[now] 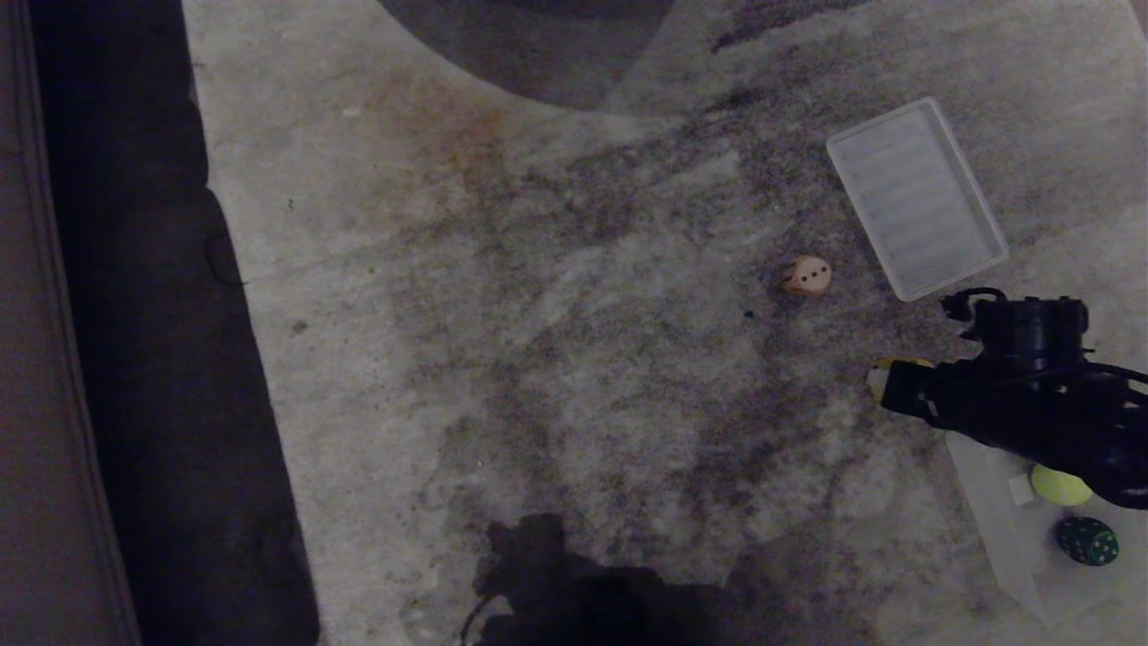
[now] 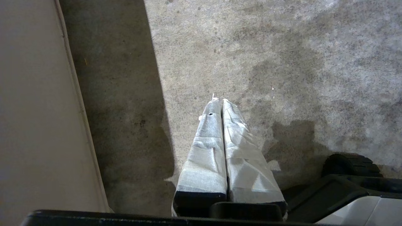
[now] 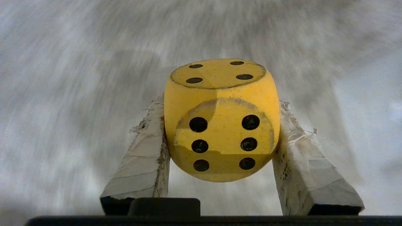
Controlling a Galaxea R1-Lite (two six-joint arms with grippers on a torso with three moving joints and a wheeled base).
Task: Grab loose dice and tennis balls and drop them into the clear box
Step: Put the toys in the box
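A yellow die (image 3: pixel 221 138) with black pips is clamped between the taped fingers of my right gripper (image 3: pixel 220 103), clear of the carpet. In the head view that gripper (image 1: pixel 883 377) hangs at the right, just beyond the clear box (image 1: pixel 987 489), with only a sliver of the die showing. Inside the box lie a tennis ball (image 1: pixel 1060 485) and a dark green die (image 1: pixel 1087 541), partly hidden by the arm. A pinkish-tan die (image 1: pixel 807 275) lies loose on the carpet. My left gripper (image 2: pixel 220 100) is shut and empty, parked above the carpet.
A flat ribbed clear lid (image 1: pixel 915 197) lies on the carpet beyond the tan die. A dark strip of floor (image 1: pixel 161 359) and a pale wall edge (image 1: pixel 36 359) run along the left. A dark round patch (image 1: pixel 538 45) marks the rug's far side.
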